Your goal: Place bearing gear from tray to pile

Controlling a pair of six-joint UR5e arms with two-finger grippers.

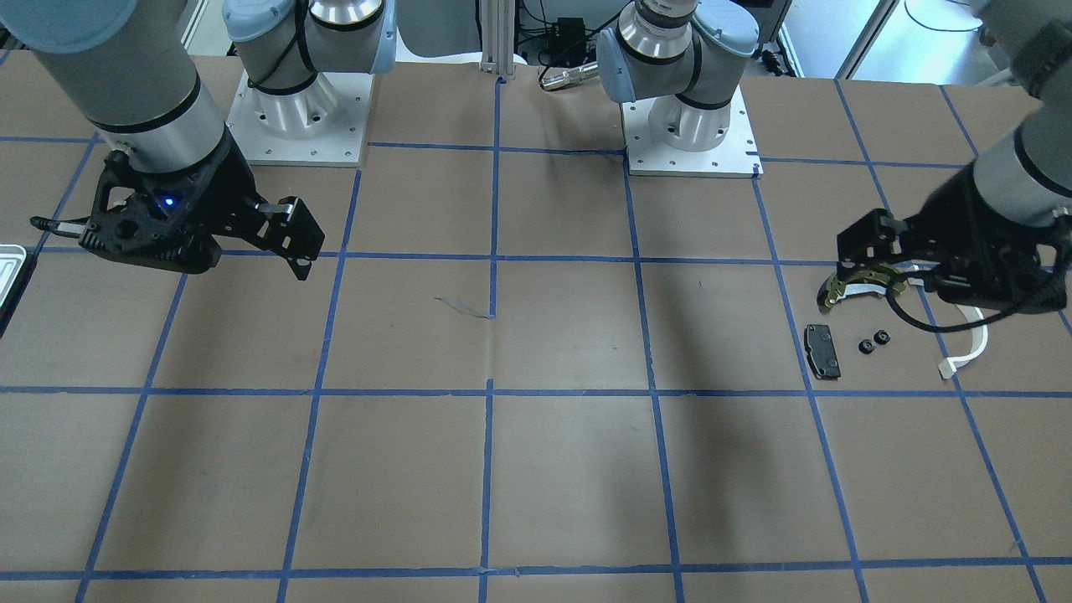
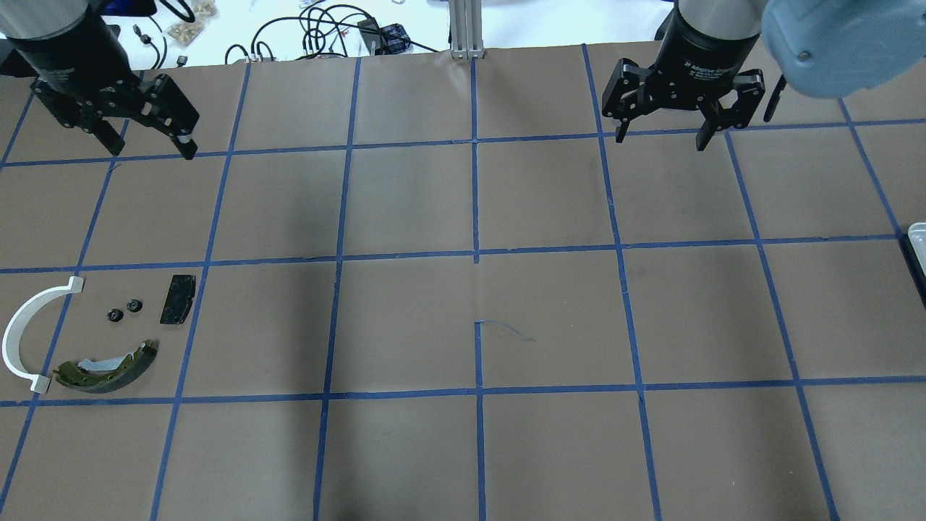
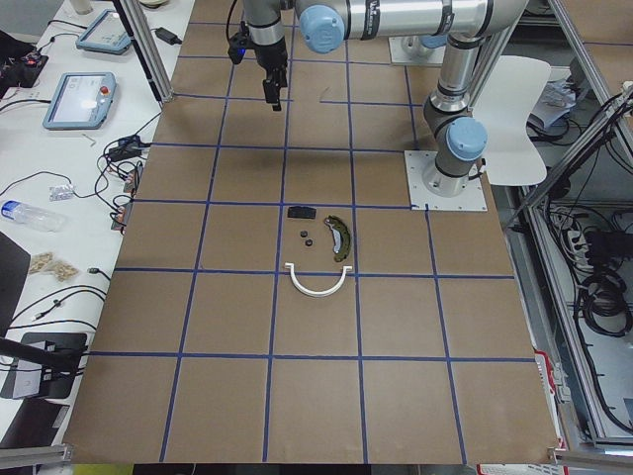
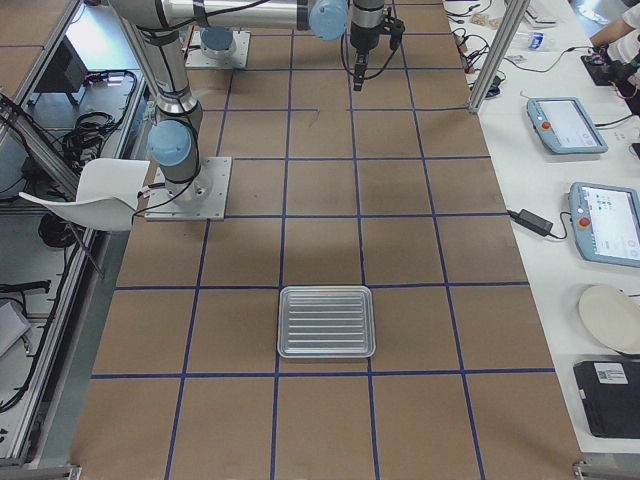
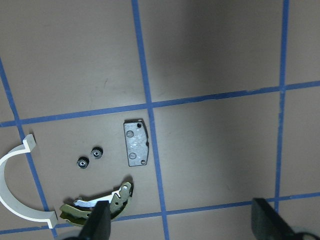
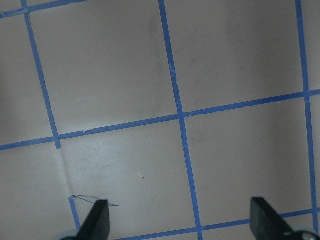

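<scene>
Two small black bearing gears [image 2: 113, 315] [image 2: 133, 306] lie in the pile between the white plastic arc [image 2: 22, 340], the black pad [image 2: 178, 299] and the olive-gold brake shoe [image 2: 108, 367]. The left wrist view shows the gears [image 5: 89, 157] too. The ribbed whitish-grey tray [image 4: 326, 322] is empty; only its edge [image 2: 919, 242] shows in the overhead view. My left gripper [image 2: 152, 148] is open and empty, above and beyond the pile. My right gripper [image 2: 662, 141] is open and empty, high over the far side of the table, away from the tray.
The brown table top [image 2: 477, 318] carries a blue tape grid. Both arm bases [image 1: 691, 134] stand at the robot's edge. Cables and tablets [image 3: 79, 99] lie on the side bench beyond the table.
</scene>
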